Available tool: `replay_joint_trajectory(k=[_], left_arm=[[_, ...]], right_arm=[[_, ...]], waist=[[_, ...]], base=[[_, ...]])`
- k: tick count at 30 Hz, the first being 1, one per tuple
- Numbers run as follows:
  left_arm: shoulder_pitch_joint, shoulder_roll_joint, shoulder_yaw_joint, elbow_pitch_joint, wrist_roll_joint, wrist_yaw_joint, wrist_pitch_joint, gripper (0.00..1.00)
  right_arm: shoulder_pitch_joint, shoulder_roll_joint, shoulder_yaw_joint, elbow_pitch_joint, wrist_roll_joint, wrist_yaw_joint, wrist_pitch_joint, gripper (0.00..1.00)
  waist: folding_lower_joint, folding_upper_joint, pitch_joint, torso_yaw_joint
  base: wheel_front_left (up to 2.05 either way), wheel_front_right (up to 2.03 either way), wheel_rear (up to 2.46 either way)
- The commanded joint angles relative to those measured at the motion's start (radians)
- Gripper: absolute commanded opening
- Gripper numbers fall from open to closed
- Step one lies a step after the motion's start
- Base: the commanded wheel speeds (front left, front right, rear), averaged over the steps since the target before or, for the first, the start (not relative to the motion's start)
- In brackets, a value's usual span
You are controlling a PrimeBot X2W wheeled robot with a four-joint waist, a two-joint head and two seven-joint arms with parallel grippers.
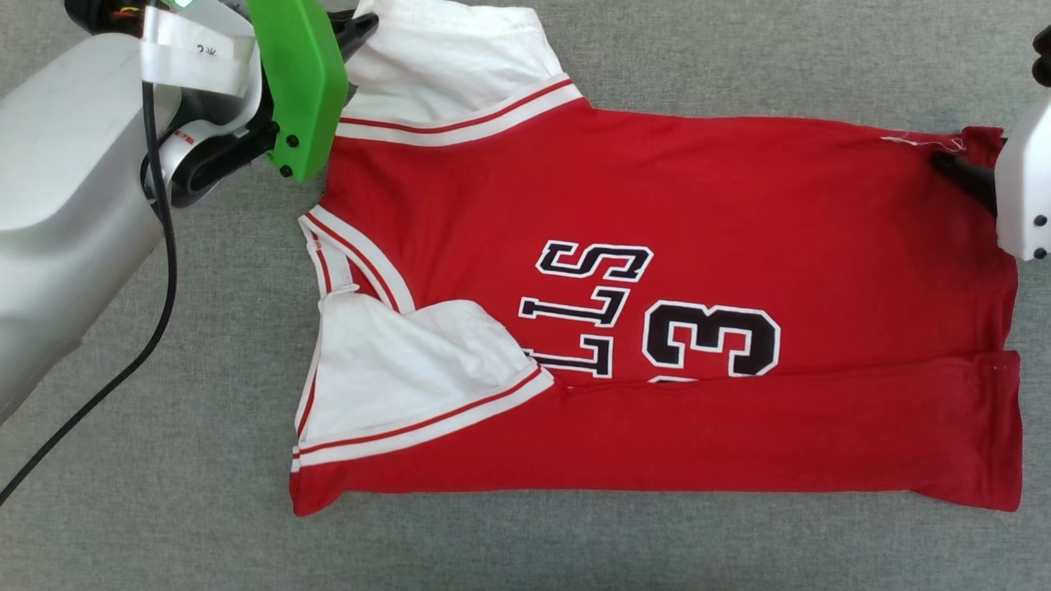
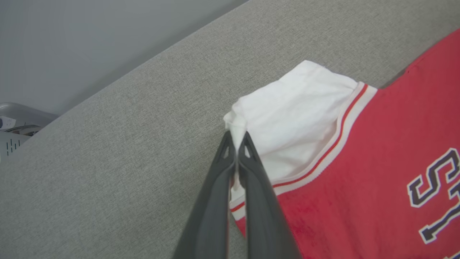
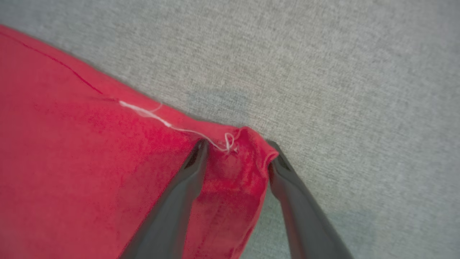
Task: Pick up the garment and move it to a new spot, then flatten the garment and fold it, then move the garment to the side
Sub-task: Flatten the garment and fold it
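Two ends of the far edge in play on the shirt [image 1: 657, 205], spread flat across the grey desk [image 1: 164, 509] with its near long side already folded over part of the print. Holds a thin pinch of the far white sleeve [image 2: 294, 111] clamped in the left end effector [image 2: 237, 138]. Straddles the bunched far hem corner [image 3: 237, 169] with the right end effector [image 3: 238, 145], fingers apart, nothing gripped yet. On the right, could close on the top layer alone, or nudge the corner aside and shut on nothing. Could snag the loose white thread [image 3: 169, 124] beside it. On the left, risks slipping off so small a bite of sleeve under pull. With an uneven lift, risks skewing the far edge and dragging the near fold open.
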Motion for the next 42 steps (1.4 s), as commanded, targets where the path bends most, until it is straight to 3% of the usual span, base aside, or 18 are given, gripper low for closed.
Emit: replay_joint_trajectory(k=[1, 7, 13, 18, 19, 21, 29, 40, 41, 42], left_arm=[[0.021, 0.002, 0.0, 0.007, 0.003, -0.003, -0.011, 0.0], [0.071, 0.019, -0.008, 0.016, -0.001, -0.003, -0.053, 0.0], [0.18, 0.064, -0.024, -0.044, -0.014, 0.02, -0.101, 0.0], [0.3, 0.112, -0.038, -0.133, -0.033, 0.071, -0.147, 0.0], [0.368, 0.136, -0.048, -0.184, -0.04, 0.105, -0.17, 0.0], [0.422, 0.158, -0.052, -0.224, -0.05, 0.133, -0.193, 0.0], [0.607, 0.204, -0.077, -0.323, -0.089, 0.211, -0.248, 0.0], [0.736, 0.169, -0.094, -0.281, -0.107, 0.237, -0.29, 0.0], [0.736, 0.162, -0.087, -0.267, -0.101, 0.248, -0.309, 0.35], [0.736, 0.159, -0.084, -0.258, -0.09, 0.257, -0.324, 1.0]], right_arm=[[0.027, 0.024, 0.034, 0.023, 0.004, 0.0, -0.033, 0.0], [0.032, 0.011, 0.024, 0.01, -0.002, 0.0, -0.24, 0.0], [0.106, -0.016, 0.061, -0.04, 0.0, 0.0, -0.342, 0.0], [0.222, -0.039, 0.049, -0.081, 0.012, 0.0, -0.415, 0.0], [0.303, -0.057, 0.027, -0.11, 0.02, 0.0, -0.446, 0.0], [0.369, -0.064, 0.002, -0.132, 0.024, 0.0, -0.468, 0.0], [0.613, -0.04, -0.096, -0.203, 0.014, 0.0, -0.493, 0.0], [0.81, 0.043, -0.19, -0.217, -0.011, 0.0, -0.421, 0.0], [0.809, 0.05, -0.201, -0.214, -0.015, 0.0, -0.424, 0.0], [0.807, 0.056, -0.21, -0.215, -0.016, 0.0, -0.425, 0.4]], waist=[[0.0, 0.0, -0.016, -0.009], [0.0, 0.0, -0.1, -0.023], [0.0, 0.0, -0.199, -0.028], [0.0, 0.0, -0.264, -0.012], [0.0, 0.0, -0.29, -0.001], [0.0, 0.0, -0.307, 0.003], [0.0, 0.0, -0.337, 0.012], [0.0, 0.0, -0.309, 0.011], [0.0, 0.0, -0.31, 0.011], [0.0, 0.0, -0.312, 0.009]], base=[[0.0, 0.0, 0.0], [0.0, 0.0, 0.0], [0.0, 0.0, 0.0], [0.0, 0.0, 0.0], [0.0, 0.0, 0.0], [0.0, 0.0, 0.0], [0.0, 0.0, 0.0], [0.0, 0.0, 0.0], [0.0, 0.0, 0.0], [0.0, 0.0, 0.0]])
